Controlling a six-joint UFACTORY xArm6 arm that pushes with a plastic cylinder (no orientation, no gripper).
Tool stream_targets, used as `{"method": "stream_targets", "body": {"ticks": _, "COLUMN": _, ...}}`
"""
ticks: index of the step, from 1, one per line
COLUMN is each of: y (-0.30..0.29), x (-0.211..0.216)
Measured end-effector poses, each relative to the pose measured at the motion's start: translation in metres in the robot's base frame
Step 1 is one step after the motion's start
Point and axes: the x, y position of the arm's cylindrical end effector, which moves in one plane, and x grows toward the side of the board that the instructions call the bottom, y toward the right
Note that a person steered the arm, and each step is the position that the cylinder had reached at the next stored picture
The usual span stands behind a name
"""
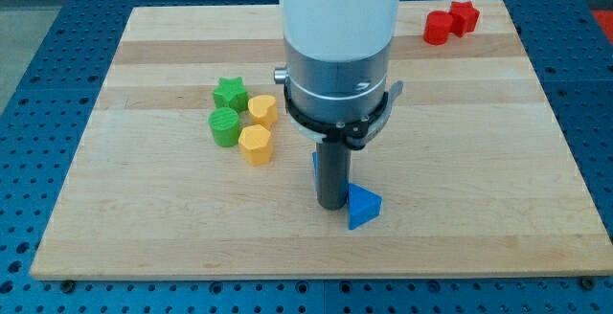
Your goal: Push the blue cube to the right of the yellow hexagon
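Observation:
My tip [332,205] rests on the board below the view's middle. A sliver of a blue block [315,167] shows just behind the rod on its left; most of it is hidden, so I cannot make out its shape. A second blue block [363,207], wedge-like with a point to the right, touches the tip's right side. A yellow hexagon-like block [256,145] lies to the tip's left. A smaller yellow block [262,110] sits just above it.
A green star [230,93] and a green cylinder [225,127] sit left of the yellow blocks. Two red blocks [439,28] [465,15] lie at the board's top right corner. The wooden board [479,161] is edged by a blue perforated table.

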Motion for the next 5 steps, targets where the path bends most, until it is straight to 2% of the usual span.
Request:
{"method": "stream_targets", "body": {"ticks": 3, "y": 0.036, "x": -0.033}}
{"method": "stream_targets", "body": {"ticks": 5, "y": 0.031, "x": -0.034}}
